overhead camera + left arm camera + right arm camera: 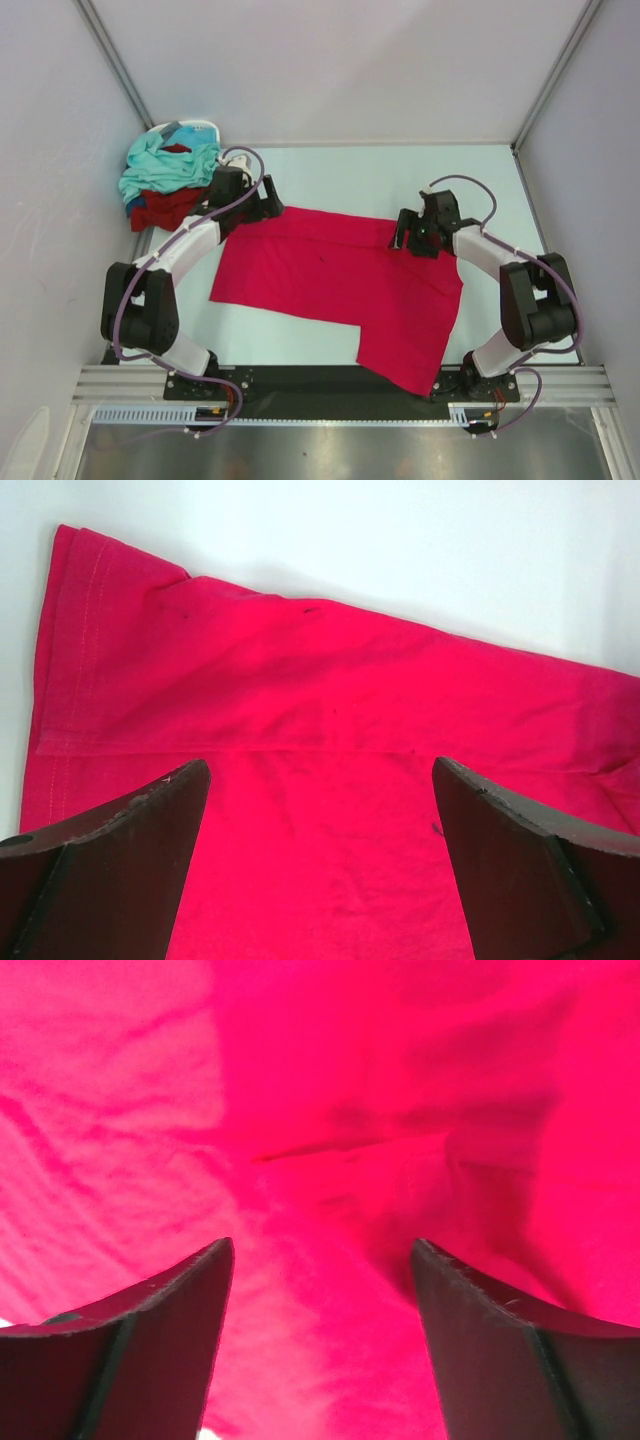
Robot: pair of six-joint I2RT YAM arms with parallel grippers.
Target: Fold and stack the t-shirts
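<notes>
The left tool (320, 780), its dark fingers (120, 860) spread with nothing between them, hangs just over the far left edge of the crimson-pink t-shirt (330, 700), and the right tool (320, 1260) is spread likewise over its far right part. The shirt lies flat across the bench (350, 175), its near right corner lapping onto the dark strip (300, 378) at the near edge. Closing too high may catch one layer or nothing, and an uneven pull would likely skew the fold or drag that corner off.
</notes>
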